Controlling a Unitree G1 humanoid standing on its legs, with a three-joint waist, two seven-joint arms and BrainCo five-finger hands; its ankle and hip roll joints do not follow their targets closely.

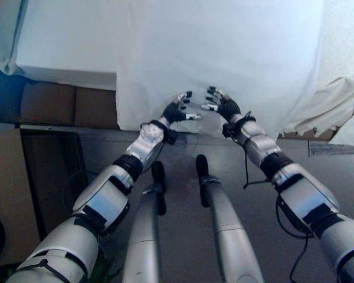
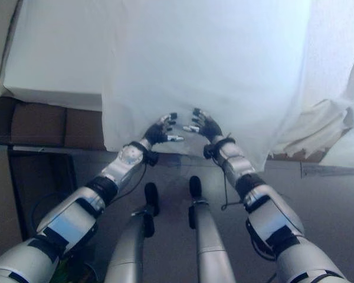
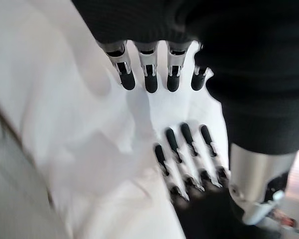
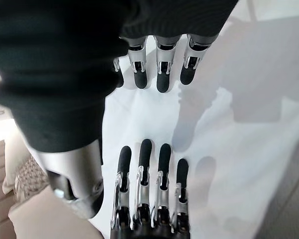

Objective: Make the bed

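A white sheet (image 1: 212, 53) lies over the bed and hangs down its near edge toward the floor. My left hand (image 1: 178, 109) and right hand (image 1: 224, 106) are side by side in front of the hanging edge, fingers straight and spread, palms toward the cloth, holding nothing. In the left wrist view my left fingers (image 3: 149, 74) point at the sheet (image 3: 79, 124), with the right hand (image 3: 189, 164) opposite them. Seen from the right wrist, the right fingers (image 4: 159, 69) hover over the sheet (image 4: 249, 99), facing the left hand (image 4: 149, 189).
The bare white mattress (image 1: 65, 53) shows at the left over a brown bed base (image 1: 65, 105). A crumpled cream cloth (image 1: 330, 106) hangs at the right. A brown box (image 1: 12, 188) stands on the grey floor (image 1: 183, 147) at the left.
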